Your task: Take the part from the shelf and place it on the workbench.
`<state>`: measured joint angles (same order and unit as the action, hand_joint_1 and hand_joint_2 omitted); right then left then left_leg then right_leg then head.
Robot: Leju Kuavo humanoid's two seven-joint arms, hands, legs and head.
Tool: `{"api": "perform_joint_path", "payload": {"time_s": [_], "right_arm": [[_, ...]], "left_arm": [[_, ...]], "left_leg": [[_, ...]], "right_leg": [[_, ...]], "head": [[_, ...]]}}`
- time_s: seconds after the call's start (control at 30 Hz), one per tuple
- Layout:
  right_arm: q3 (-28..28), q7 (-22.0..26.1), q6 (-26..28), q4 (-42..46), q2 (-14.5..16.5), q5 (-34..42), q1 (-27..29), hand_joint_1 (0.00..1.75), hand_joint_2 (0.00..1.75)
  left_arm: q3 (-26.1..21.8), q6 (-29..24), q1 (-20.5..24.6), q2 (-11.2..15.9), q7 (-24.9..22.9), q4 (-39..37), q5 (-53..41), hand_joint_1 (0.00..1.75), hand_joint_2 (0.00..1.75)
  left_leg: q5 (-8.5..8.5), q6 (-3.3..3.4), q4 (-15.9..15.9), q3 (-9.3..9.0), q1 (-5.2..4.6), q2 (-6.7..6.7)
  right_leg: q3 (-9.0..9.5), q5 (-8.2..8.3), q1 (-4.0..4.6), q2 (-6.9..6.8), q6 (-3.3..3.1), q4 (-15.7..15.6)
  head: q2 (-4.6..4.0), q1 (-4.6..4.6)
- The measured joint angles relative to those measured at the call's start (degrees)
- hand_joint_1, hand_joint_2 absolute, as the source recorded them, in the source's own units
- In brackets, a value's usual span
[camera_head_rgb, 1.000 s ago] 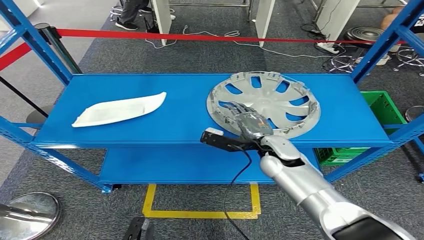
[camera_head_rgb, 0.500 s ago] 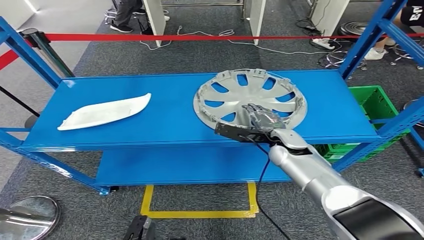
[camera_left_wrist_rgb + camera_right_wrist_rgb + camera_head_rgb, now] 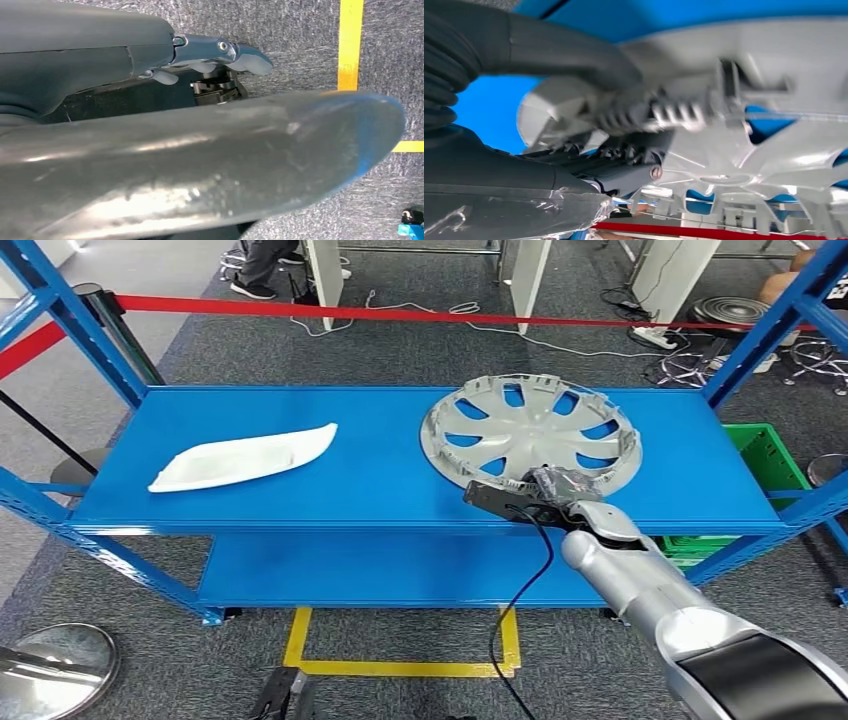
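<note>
A silver hubcap [image 3: 530,430] lies on the blue shelf's top board [image 3: 380,485], right of the middle. My right hand [image 3: 556,486] is at its near rim. In the right wrist view the thumb lies over the rim of the hubcap [image 3: 774,75] and the dark fingers [image 3: 624,155] curl under it, so the hand [image 3: 589,100] grips the rim. A white curved part [image 3: 240,456] lies on the left of the same board, apart from both hands. My left hand [image 3: 200,160] hangs over the grey floor, fingers [image 3: 220,52] spread from the thumb, holding nothing.
Blue uprights [image 3: 75,325] frame the shelf, and a lower board [image 3: 380,570] sits beneath. A red barrier tape [image 3: 400,313] runs behind. A green crate [image 3: 772,455] stands at the right end. Yellow floor tape [image 3: 400,668] lies in front. A person's feet [image 3: 262,282] are beyond the tape.
The camera has swayed. My right hand has drawn back from the hubcap's face to its near rim, and its fingers have curled around that rim.
</note>
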<state>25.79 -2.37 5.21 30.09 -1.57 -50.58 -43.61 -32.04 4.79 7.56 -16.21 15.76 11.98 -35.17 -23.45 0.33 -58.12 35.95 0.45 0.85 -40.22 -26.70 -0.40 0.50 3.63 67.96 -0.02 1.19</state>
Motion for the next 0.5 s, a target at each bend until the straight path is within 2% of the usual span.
{"api": "perform_joint_path", "payload": {"time_s": [0.07,0.1,0.17,0.23,0.3,0.37,0.4,0.43,0.47,0.5], "right_arm": [[0.0,0.2,-0.1,-0.1,0.0,0.0,-0.2,1.75,1.75],[0.0,0.3,-0.2,-0.2,0.0,0.0,-0.2,1.75,1.75],[-0.1,0.4,-0.5,-0.3,0.0,0.0,-0.4,1.75,1.75],[-0.3,0.4,-0.8,-0.4,0.0,0.0,-0.6,1.75,1.75],[-0.6,0.6,-1.0,-0.5,0.0,0.0,-0.7,1.75,1.75],[-0.8,0.7,-1.1,-0.7,0.0,0.0,-0.6,1.75,1.75],[-0.9,0.7,-1.1,-0.8,0.0,0.0,-0.6,1.75,1.75],[-1.0,0.8,-1.1,-0.9,0.0,0.0,-0.6,1.75,1.75],[-1.0,0.8,-1.2,-0.9,0.0,0.0,-0.6,1.75,1.75],[-1.1,0.8,-1.2,-1.0,0.0,0.0,-0.6,1.75,1.75]], "left_arm": [[0.0,0.0,0.0,0.0,0.0,0.0,0.0,0.00,0.00],[0.0,0.0,0.1,0.0,0.0,0.0,0.0,0.00,0.00],[0.0,-0.1,0.1,0.0,0.0,0.0,0.0,0.00,0.00],[0.0,-0.1,0.1,0.0,0.0,0.0,0.1,0.00,0.00],[0.0,-0.2,0.1,0.1,0.0,0.0,0.3,0.00,0.00],[0.0,-0.2,0.0,0.1,0.0,0.0,0.3,0.00,0.00],[0.0,-0.2,0.0,0.1,0.0,0.0,0.3,0.00,0.00],[0.0,-0.2,0.0,0.1,0.0,0.0,0.3,0.00,0.00],[0.0,-0.2,0.0,0.1,0.0,0.0,0.3,0.00,0.00],[0.0,-0.2,0.0,0.1,0.0,0.0,0.3,0.00,0.00]], "left_leg": [[-0.10,-0.49,-0.1,0.00,-0.21,0.08],[-0.07,-0.78,-0.1,0.04,-0.30,0.13],[0.11,-1.37,0.1,0.02,-0.29,0.20],[-0.53,-1.96,-0.6,0.26,-0.21,0.09],[-3.29,-2.46,-5.2,2.39,-0.18,-0.08],[-6.43,-2.74,-12.4,5.87,-0.12,-0.13],[-6.91,-2.79,-14.6,6.96,-0.10,-0.14],[-6.38,-2.79,-15.0,7.12,-0.09,-0.15],[-4.93,-2.75,-13.2,6.22,-0.07,-0.16],[-3.05,-2.70,-10.0,4.51,-0.04,-0.19]], "right_leg": [[3.36,2.12,0.03,0.04,-0.30,-6.4],[4.05,2.26,0.08,0.09,-0.57,-7.7],[4.18,2.21,0.20,0.16,-1.35,-8.0],[4.38,2.38,0.09,0.10,-1.99,-8.3],[4.56,2.46,-0.11,-0.02,-2.45,-8.5],[4.54,2.44,-0.15,-0.11,-2.67,-8.5],[4.54,2.44,-0.16,-0.11,-2.68,-8.5],[4.56,2.44,-0.18,-0.10,-2.67,-8.5],[4.62,2.44,-0.23,-0.09,-2.62,-8.5],[4.68,2.42,-0.30,-0.07,-2.50,-8.5]], "head": [[0.00,-0.04],[0.00,-0.07],[0.00,-0.12],[0.00,-0.21],[0.00,-0.43],[0.00,-0.51],[0.00,-0.52],[0.00,-0.53],[0.00,-0.53],[0.00,-0.52]]}}
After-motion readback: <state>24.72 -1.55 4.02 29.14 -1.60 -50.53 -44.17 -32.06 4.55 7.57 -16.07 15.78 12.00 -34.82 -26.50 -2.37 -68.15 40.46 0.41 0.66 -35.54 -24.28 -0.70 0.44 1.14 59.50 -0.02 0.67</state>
